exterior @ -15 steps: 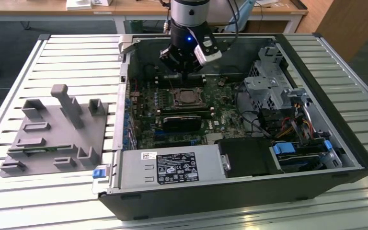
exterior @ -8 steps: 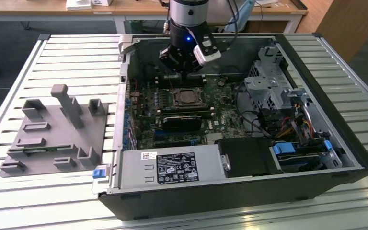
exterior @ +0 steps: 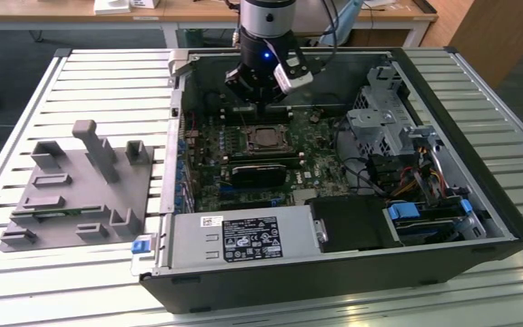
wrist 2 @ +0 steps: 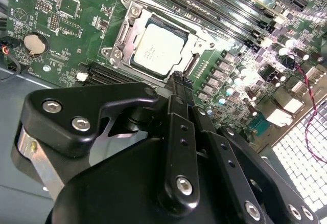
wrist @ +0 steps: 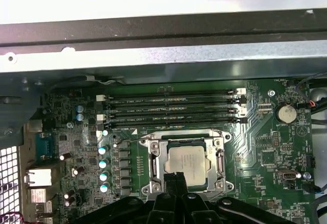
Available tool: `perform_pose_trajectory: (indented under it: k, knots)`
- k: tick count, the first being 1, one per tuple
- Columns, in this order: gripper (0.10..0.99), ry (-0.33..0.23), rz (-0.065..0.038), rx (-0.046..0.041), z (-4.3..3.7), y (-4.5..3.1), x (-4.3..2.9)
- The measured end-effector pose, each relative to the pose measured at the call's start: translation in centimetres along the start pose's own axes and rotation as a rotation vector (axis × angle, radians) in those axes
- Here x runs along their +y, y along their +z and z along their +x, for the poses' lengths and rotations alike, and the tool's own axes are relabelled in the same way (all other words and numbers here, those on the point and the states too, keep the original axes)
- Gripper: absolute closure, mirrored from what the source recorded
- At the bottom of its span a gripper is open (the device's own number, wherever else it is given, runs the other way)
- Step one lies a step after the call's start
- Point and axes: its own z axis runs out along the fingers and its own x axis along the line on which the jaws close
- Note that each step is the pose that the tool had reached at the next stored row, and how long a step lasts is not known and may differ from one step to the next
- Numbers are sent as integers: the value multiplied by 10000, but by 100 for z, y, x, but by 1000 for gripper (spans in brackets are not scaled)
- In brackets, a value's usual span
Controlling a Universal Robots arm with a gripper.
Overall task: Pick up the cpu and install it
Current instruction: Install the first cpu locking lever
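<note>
One cpu [wrist: 186,165] lies flat in the metal socket frame [wrist: 153,162] on the green motherboard [exterior: 243,174], in the computer case's [exterior: 479,211] back left part. It looks light, rigid, slick-topped and fragile underneath, so opposite thin edges seem the best hold. The gripper [wrist 2: 179,83] hovers just past the chip's six o'clock edge, fingers pressed together, empty.

Black gripper [wrist 2: 176,81], silver screws (perhaps steel)

Silver-grey cpu [wrist: 186,165], green motherboard [wrist: 265,142], black claw [wrist 2: 179,83].
</note>
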Motion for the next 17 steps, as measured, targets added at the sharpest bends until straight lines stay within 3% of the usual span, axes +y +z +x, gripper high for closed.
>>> perform_pose_trajectory:
  k: [17]
  knots:
    - [980,0,-1,-2,98,0,-7]
